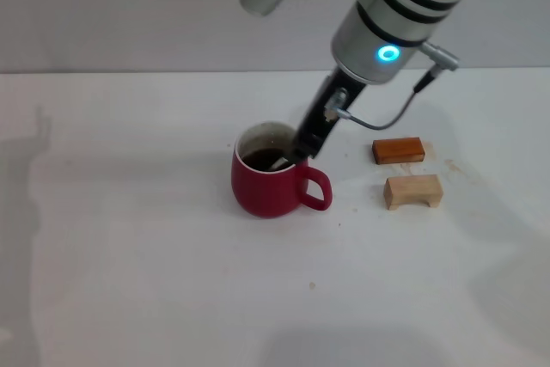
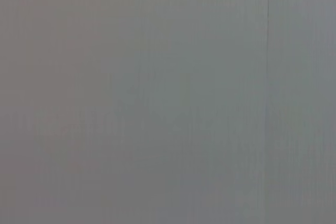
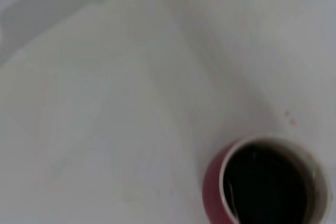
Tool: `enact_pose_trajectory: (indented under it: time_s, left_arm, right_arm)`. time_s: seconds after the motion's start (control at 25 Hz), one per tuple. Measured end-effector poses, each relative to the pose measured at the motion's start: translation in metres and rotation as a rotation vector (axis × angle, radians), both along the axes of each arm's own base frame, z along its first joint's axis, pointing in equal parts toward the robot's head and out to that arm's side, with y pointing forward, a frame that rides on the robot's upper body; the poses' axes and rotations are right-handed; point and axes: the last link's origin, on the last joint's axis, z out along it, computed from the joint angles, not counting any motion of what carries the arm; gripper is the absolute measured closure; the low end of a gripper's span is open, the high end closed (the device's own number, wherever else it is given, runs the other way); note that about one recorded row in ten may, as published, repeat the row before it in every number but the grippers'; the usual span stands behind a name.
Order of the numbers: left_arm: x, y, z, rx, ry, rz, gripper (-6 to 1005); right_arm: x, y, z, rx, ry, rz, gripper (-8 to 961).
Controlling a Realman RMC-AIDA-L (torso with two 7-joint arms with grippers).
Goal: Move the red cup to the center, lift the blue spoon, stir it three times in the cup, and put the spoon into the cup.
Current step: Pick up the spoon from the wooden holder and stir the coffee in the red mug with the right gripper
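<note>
The red cup stands near the middle of the white table, handle toward my right, with dark liquid inside. It also shows in the right wrist view, seen from above. My right gripper reaches down at a slant to the cup's far right rim. Its dark fingers are closed on the blue spoon, of which only a short pale piece shows, dipping into the liquid. The rest of the spoon is hidden by the fingers. My left gripper is out of view; the left wrist view shows only a plain grey surface.
An orange-brown block and a light wooden block lie to the right of the cup, apart from it. The white table spreads to the left and front.
</note>
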Motion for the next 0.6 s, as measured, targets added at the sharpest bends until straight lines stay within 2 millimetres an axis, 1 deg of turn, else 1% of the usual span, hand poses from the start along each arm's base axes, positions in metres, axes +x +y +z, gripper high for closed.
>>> enact_pose_trajectory:
  time_s: [0.16, 0.24, 0.36, 0.4, 0.6]
  left_arm:
    - [0.001, 0.000, 0.000, 0.001, 0.000, -0.002, 250]
    - [0.001, 0.001, 0.000, 0.001, 0.000, -0.004, 250]
    - [0.002, 0.001, 0.000, 0.002, 0.000, -0.006, 250]
    - [0.002, 0.001, 0.000, 0.002, 0.000, -0.006, 250]
    - [0.002, 0.001, 0.000, 0.002, -0.001, -0.006, 250]
  right_arm:
    - [-0.009, 0.010, -0.003, 0.068, 0.030, 0.047, 818]
    - [-0.009, 0.013, -0.002, 0.087, 0.031, 0.051, 816]
    - [-0.007, 0.020, 0.003, 0.129, 0.013, 0.056, 814]
    - [-0.004, 0.022, 0.006, 0.142, -0.009, 0.054, 813]
    - [0.005, 0.017, 0.008, 0.114, -0.044, 0.024, 809]
